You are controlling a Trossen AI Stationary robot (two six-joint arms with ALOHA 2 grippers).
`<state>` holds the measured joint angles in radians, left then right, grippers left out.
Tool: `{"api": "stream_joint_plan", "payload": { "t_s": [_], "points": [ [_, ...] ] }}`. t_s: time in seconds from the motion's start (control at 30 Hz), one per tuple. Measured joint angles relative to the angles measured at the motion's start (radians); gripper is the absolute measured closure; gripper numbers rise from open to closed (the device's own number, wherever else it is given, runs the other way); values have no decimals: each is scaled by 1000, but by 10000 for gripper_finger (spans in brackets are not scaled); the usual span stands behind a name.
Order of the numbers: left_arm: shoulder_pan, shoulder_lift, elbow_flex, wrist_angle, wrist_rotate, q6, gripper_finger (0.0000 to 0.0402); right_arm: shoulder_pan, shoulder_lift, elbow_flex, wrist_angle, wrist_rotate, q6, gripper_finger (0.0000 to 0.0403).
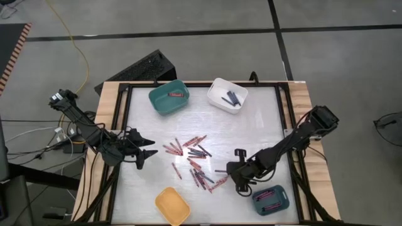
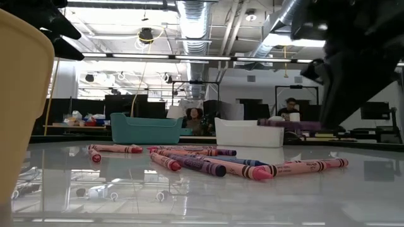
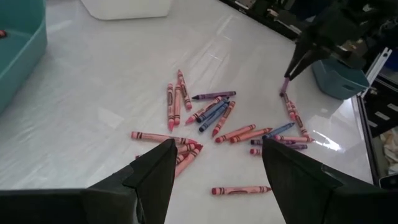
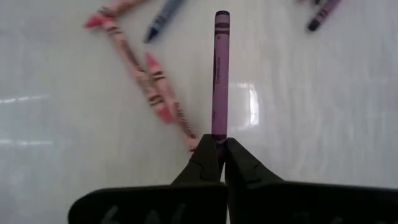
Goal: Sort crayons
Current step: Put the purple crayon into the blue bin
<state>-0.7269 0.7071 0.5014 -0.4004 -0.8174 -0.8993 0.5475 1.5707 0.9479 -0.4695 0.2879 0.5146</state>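
Jaws of our right gripper [image 4: 219, 144] pinch a slim paper-wrapped purple crayon [image 4: 219, 74] over the glossy white worktop [image 4: 311, 112]; our left gripper's [image 3: 214, 165] jaws gape, empty.

The purple crayon [image 4: 220, 74] has its lower end hidden between the end effector [image 4: 217, 144] fingers.

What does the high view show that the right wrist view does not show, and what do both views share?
Only the high view shows the four bins: two teal bins, a white bin and a yellow bin, plus the left pincer open beside the pile.

Only the right wrist view shows the right pincer shut on one end of a purple crayon, above the table.

Both show loose crayons lying on the white table.
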Motion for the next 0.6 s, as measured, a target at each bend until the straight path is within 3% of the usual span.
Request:
{"api": "stream_joint_plan", "payload": {
  "t_s": [0.13, 0.3, 0.43, 0.6],
  "points": [
    [0, 0, 0, 0, 5, 1, 174, 32, 0, 53, -48, -33, 3, 400],
    [0, 0, 0, 0, 49, 0, 174, 99, -1, 172, -213, -178, 70, 400],
    [0, 0, 0, 0, 55, 0, 174, 172, -1, 294, -430, -259, 182, 400],
    [0, 0, 0, 0, 54, 15, 174, 284, -3, 419, -647, -263, 402, 400]
  ]
}}
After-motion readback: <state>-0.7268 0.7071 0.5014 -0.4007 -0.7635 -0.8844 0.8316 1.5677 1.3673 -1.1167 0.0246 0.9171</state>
